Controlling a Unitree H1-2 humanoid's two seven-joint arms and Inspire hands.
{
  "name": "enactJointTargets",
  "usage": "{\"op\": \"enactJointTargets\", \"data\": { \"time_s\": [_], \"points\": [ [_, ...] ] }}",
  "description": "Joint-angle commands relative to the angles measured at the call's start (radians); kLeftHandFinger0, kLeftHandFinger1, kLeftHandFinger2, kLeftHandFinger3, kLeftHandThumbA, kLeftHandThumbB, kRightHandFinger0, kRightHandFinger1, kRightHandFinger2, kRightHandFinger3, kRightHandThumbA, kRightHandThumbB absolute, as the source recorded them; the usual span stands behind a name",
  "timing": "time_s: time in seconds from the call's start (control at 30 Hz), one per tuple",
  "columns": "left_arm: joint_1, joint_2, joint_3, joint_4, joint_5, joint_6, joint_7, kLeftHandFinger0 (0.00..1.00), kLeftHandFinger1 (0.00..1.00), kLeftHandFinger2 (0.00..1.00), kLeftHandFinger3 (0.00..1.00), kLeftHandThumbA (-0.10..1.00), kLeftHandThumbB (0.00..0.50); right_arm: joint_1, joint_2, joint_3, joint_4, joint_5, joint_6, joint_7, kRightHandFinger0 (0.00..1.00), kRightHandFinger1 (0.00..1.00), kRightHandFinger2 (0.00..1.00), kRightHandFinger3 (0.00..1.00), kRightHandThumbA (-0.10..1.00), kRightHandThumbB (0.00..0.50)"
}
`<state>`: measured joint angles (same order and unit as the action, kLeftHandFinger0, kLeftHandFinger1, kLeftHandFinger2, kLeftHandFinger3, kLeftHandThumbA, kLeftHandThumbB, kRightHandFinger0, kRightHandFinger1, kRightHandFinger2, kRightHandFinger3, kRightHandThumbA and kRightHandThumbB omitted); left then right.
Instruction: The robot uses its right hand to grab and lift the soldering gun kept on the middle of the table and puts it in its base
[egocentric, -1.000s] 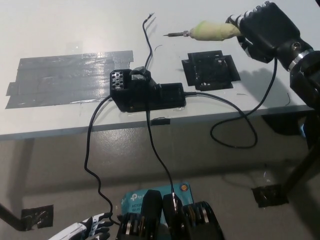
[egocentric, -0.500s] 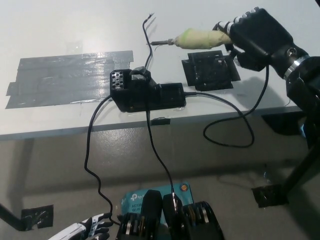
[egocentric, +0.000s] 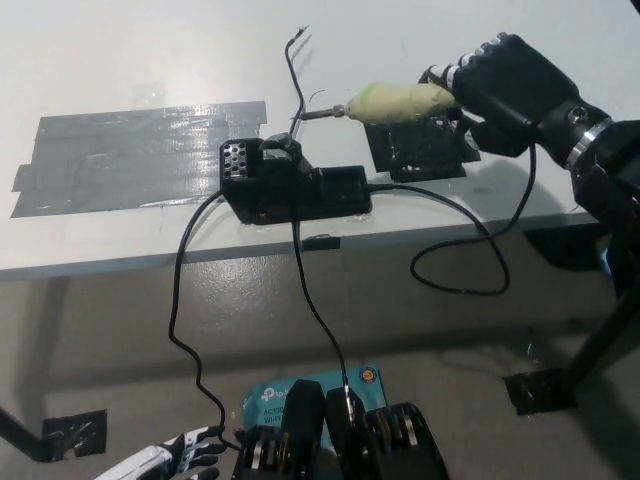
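Right hand (egocentric: 510, 85), black, over the bench's (egocentric: 120, 60) right part, fingers gripping the soldering gun (egocentric: 385, 102) by its rear end. Gun held above the bench, lying nearly level, pale yellowish handle sticking out leftward from the hand, metal tip pointing left and slightly down. Tip sits just beside the upper right of the base (egocentric: 290, 185), near the wire holder rising from it; contact between tip and holder cannot be made out. Base is a black box near the bench's front edge, a perforated block at its left end. Behind the gun and partly under the hand, a black tape patch (egocentric: 425, 150) stuck to the bench. A wide grey tape strip (egocentric: 140, 155) covers the bench's left part. A black cable (egocentric: 470, 260) runs from the base's right side, loops over the bench's edge and climbs toward the hand. More cables (egocentric: 185, 320) drop from the base toward the floor. Left hand (egocentric: 165, 462), white, rests low at the picture's lower left, only partly in view; its fingers are open.
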<state>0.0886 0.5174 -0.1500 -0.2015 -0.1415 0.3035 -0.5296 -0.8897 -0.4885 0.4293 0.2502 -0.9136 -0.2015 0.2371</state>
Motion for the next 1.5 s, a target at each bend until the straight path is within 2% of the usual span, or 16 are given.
{"op": "enactJointTargets", "data": {
  "time_s": [0.0,0.1,0.13,0.17,0.27,0.4,0.5,0.57,0.73,0.87,0.93,1.03,1.13,1.2,1.27,1.47],
  "points": [
    [-0.01,0.024,0.007,-0.028,-0.01,0.006,-0.015,1.0,1.0,1.0,1.0,0.63,0.129,-0.037,-0.013,0.0,-0.01,-0.028,-0.011,-0.015,0.0,0.0,0.36,0.23,-0.1,0.034],
    [-0.014,0.019,0.01,-0.027,-0.017,0.005,-0.017,1.0,1.0,1.0,1.0,0.62,0.13,-0.037,-0.008,-0.001,0.005,-0.021,-0.034,-0.04,0.0,0.0,0.3,0.2,-0.1,0.065],
    [-0.015,0.02,0.007,-0.027,-0.008,0.009,-0.013,1.0,1.0,1.0,1.0,0.62,0.134,-0.034,-0.002,0.004,0.002,-0.027,-0.033,-0.042,0.0,0.0,0.31,0.06,-0.1,0.101],
    [-0.016,0.019,0.006,-0.021,-0.011,0.008,-0.017,1.0,1.0,1.0,1.0,0.62,0.14,-0.034,-0.001,0.01,0.009,-0.04,-0.035,-0.049,0.0,0.0,0.33,0.06,-0.1,0.108],
    [-0.016,0.019,0.003,-0.021,-0.007,0.008,-0.018,1.0,1.0,1.0,1.0,0.64,0.143,-0.035,-0.002,0.03,0.024,-0.071,-0.041,-0.062,0.0,0.02,0.38,0.08,-0.1,0.098],
    [-0.018,0.019,0.0,-0.029,-0.007,0.012,-0.018,1.0,1.0,1.0,1.0,0.61,0.136,-0.034,0.012,0.042,0.046,-0.113,-0.025,-0.116,0.0,0.0,0.27,0.14,-0.1,0.072],
    [-0.014,0.02,0.0,-0.03,-0.001,0.005,-0.015,1.0,1.0,1.0,1.0,0.62,0.139,-0.039,0.022,0.043,0.052,-0.112,-0.026,-0.122,0.0,0.0,0.26,0.01,-0.1,0.068],
    [-0.018,0.022,-0.003,-0.03,0.006,0.012,-0.014,1.0,1.0,1.0,1.0,0.64,0.175,-0.043,0.028,0.043,0.072,-0.113,-0.034,-0.142,0.0,0.0,0.27,0.0,-0.1,0.076],
    [-0.016,0.019,-0.004,-0.027,-0.006,0.006,-0.023,1.0,1.0,1.0,1.0,0.62,0.135,-0.044,0.039,0.05,0.109,-0.114,-0.046,-0.163,0.0,0.0,0.33,0.09,-0.1,0.057],
    [-0.015,0.02,-0.005,-0.027,0.0,0.008,-0.019,1.0,1.0,1.0,1.0,0.61,0.133,-0.054,0.047,0.055,0.135,-0.124,-0.032,-0.16,0.0,0.01,0.34,0.09,-0.1,0.025],
    [-0.008,0.016,-0.004,-0.035,-0.008,0.02,-0.019,1.0,1.0,1.0,1.0,0.6,0.126,-0.045,0.048,0.05,0.118,-0.127,-0.022,-0.161,0.0,0.01,0.34,0.01,-0.1,0.038],
    [-0.008,0.017,-0.005,-0.041,-0.005,0.03,-0.016,1.0,1.0,1.0,1.0,0.6,0.122,-0.057,0.054,0.047,0.134,-0.119,-0.022,-0.151,0.0,0.11,0.47,0.03,-0.1,0.0],
    [-0.001,0.018,-0.006,-0.048,-0.001,0.029,-0.014,1.0,1.0,1.0,1.0,0.61,0.12,-0.052,0.054,0.051,0.134,-0.124,-0.029,-0.153,0.0,0.12,0.48,0.02,-0.1,0.059],
    [0.002,0.017,-0.008,-0.05,-0.006,0.033,-0.018,1.0,1.0,1.0,1.0,0.61,0.133,-0.041,0.055,0.055,0.13,-0.131,-0.03,-0.165,0.0,0.1,0.46,0.04,-0.1,0.058],
    [0.008,0.019,-0.017,-0.041,0.008,0.021,-0.018,1.0,1.0,1.0,1.0,0.64,0.155,-0.031,0.059,0.064,0.123,-0.141,-0.015,-0.142,0.0,0.08,0.44,0.07,-0.1,0.001],
    [0.017,0.019,-0.022,-0.045,0.0,0.031,-0.022,1.0,1.0,1.0,1.0,0.65,0.14,-0.035,0.063,0.095,0.15,-0.179,-0.03,-0.207,0.0,0.03,0.37,0.15,-0.1,0.0]
  ]
}}
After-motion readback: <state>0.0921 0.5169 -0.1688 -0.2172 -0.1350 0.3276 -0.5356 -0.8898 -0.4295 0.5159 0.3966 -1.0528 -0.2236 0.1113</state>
